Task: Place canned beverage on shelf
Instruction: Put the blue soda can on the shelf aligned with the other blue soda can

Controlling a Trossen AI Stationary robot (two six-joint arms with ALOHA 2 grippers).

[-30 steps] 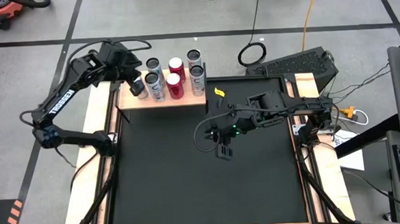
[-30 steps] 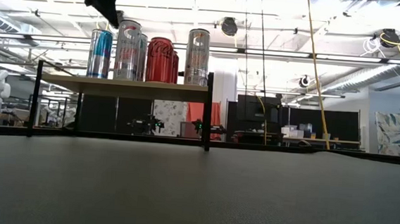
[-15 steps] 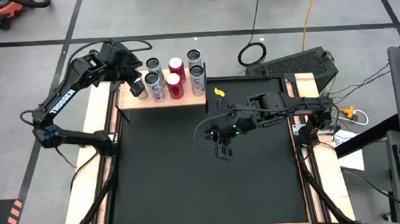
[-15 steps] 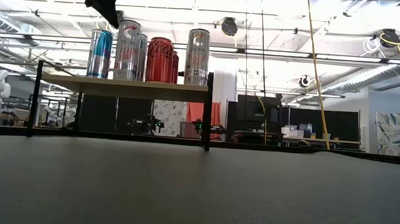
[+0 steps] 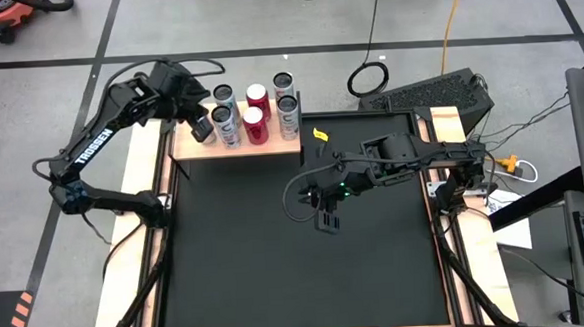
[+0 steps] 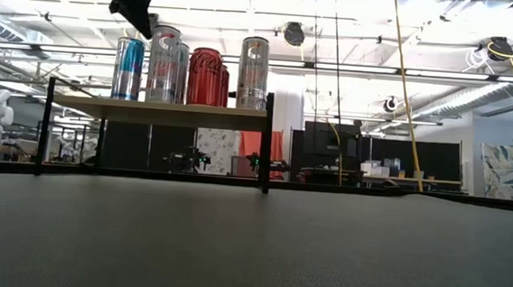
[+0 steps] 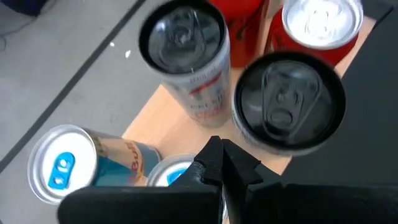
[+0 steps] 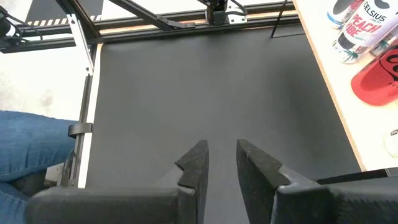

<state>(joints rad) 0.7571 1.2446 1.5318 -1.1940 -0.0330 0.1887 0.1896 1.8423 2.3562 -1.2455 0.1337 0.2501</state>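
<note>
Left gripper [image 5: 198, 126] hangs above the shelf's [image 5: 271, 145] left end, over the cans – in the left wrist view its fingers [image 7: 219, 163] are pressed together, holding nothing. Shelf sits at the table's [image 5: 278, 274] far edge, left of middle, on thin black legs. Cans stand upright on the board in two rows: blue can [image 6: 128, 68] at the left end, silver cans [image 6: 164, 63] beside it, red cans [image 6: 205, 77] in the middle, another silver can [image 6: 253, 73] at the right end. Right gripper [image 5: 329, 220] is high over the middle of the black mat, well apart from the shelf – fingers [image 8: 196, 163] slightly spread, empty
</note>
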